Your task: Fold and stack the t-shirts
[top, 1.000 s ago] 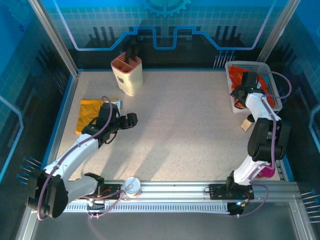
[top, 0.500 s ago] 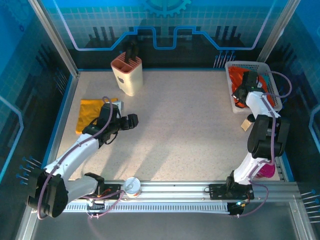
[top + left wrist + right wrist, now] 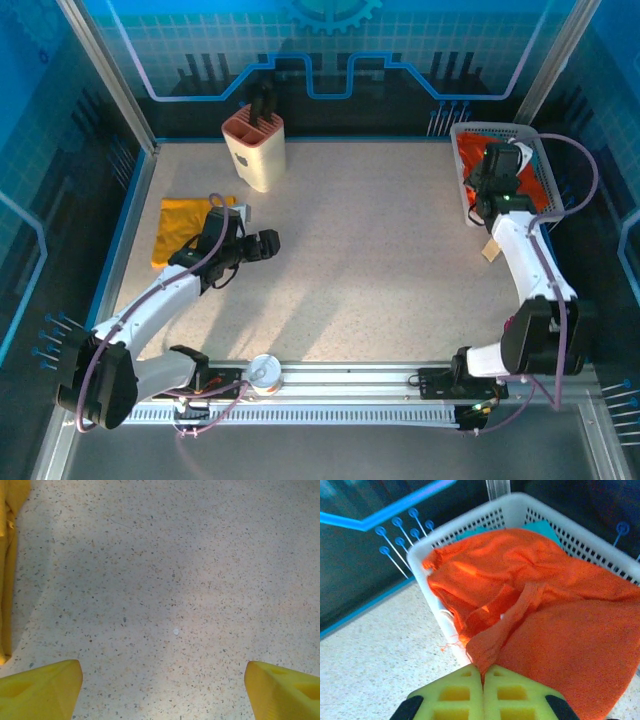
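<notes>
From the top camera, a white basket (image 3: 495, 128) is sitting at the far right corner of the surface (image 3: 380, 250). The orange-red t-shirt (image 3: 470, 152) is lying bunched inside the basket. The right hand (image 3: 497, 175) is hanging over the basket's near half, well above the table. Well across the surface from the basket, to its left, the mustard-yellow t-shirt (image 3: 180, 225) is lying flat. The left hand (image 3: 262, 245) is hovering just on the basket side of that shirt.

In the left wrist camera, the left hand (image 3: 161, 690) is standing released, its two yellow fingers (image 3: 40, 690) spread wide over bare surface (image 3: 175, 580). The mustard-yellow t-shirt (image 3: 6, 570) is showing as a strip on the side away from the basket.

In the right wrist camera, the right hand (image 3: 482, 677) is clenched, pinching a ridge of the orange-red t-shirt (image 3: 560, 615) between its pads. The shirt is spilling over the basket (image 3: 470, 525) wall, and a teal cloth (image 3: 542, 528) is peeking out beneath it at the basket's far end.
</notes>
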You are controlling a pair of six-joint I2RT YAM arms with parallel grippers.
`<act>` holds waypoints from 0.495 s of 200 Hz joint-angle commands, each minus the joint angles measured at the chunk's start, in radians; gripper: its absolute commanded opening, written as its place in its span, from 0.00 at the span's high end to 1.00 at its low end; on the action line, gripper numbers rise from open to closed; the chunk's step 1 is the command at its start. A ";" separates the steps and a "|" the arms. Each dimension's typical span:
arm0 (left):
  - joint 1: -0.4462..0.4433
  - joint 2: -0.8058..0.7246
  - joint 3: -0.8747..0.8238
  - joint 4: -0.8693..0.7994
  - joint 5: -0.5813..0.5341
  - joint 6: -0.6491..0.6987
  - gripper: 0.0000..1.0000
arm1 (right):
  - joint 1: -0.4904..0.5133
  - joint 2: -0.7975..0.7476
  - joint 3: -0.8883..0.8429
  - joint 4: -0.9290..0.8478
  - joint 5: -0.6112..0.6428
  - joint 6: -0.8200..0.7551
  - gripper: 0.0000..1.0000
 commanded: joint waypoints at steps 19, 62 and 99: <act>-0.006 0.038 0.024 0.017 0.055 -0.030 0.14 | 0.092 -0.129 -0.034 0.095 0.053 -0.110 1.00; -0.007 0.082 0.066 -0.007 0.053 -0.017 0.14 | 0.224 -0.205 -0.020 0.111 0.066 -0.241 1.00; -0.007 0.092 0.102 -0.022 0.052 -0.012 0.13 | 0.340 -0.214 0.028 0.111 -0.024 -0.352 1.00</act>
